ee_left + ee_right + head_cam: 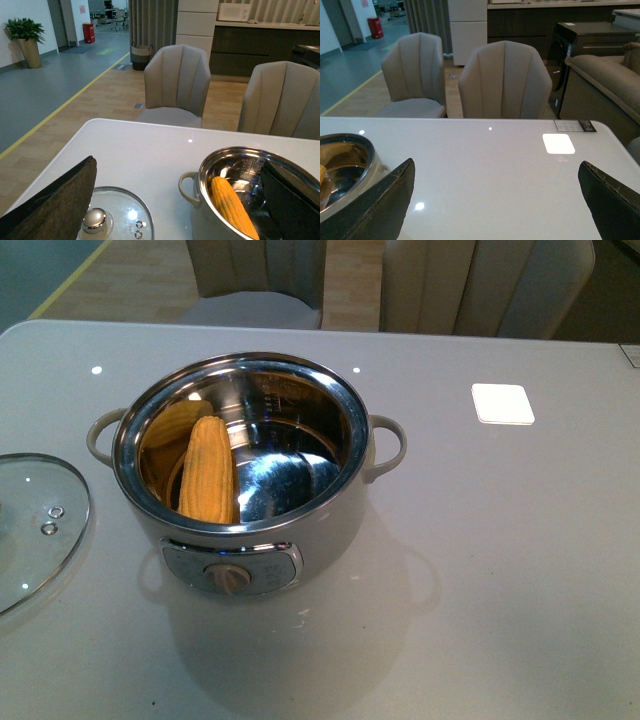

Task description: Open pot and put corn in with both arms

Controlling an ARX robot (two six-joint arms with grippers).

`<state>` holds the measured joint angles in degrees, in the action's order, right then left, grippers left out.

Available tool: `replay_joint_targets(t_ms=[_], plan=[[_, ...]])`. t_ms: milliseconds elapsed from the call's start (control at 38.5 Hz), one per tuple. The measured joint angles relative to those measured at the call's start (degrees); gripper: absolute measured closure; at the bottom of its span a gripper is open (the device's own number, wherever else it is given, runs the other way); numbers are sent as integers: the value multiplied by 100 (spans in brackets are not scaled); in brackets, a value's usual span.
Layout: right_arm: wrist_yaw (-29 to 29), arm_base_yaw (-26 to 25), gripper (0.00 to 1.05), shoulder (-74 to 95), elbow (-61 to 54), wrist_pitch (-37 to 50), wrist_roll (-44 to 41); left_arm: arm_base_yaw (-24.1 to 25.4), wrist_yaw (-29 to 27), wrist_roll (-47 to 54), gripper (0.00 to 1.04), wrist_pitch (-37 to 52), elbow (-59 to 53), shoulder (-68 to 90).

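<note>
Item: pot (250, 490), cream-white, lidless, at table centre in the front view; steel bowl open to above, dial panel facing 6 o'clock, loop handles at 9 and 3.

Contents: corn (208, 470), one cob, leaning against the bowl's inner wall on the 9 o'clock side, long axis running roughly 12 to 6, upper end just below the rim (the orange patch behind it reads as its reflection in the steel).

Glass lid (35, 525): flat on the table at 9 o'clock of the pot, near but apart from it.

Left gripper (175, 200): jaws wide apart, holding nothing; the lid knob and the pot both lie between its fingertips in its wrist view. It is the nearer arm to cob and lid.

Right gripper (495, 200): jaws wide apart, empty, held back, facing the bare table at 3 o'clock of the pot, whose rim shows at one edge.

White square tile (502, 403): at 2 o'clock, well apart.

Status, judged: both steps appear done; nothing obstructs withdrawal.
</note>
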<state>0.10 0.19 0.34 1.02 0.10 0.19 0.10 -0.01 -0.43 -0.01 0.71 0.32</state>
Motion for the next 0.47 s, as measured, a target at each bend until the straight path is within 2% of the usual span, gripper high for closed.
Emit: replay_joint_targets(t_ms=[467], plan=[[0, 0, 9, 0, 0, 0, 0, 0, 0, 0, 7, 0, 0, 0]])
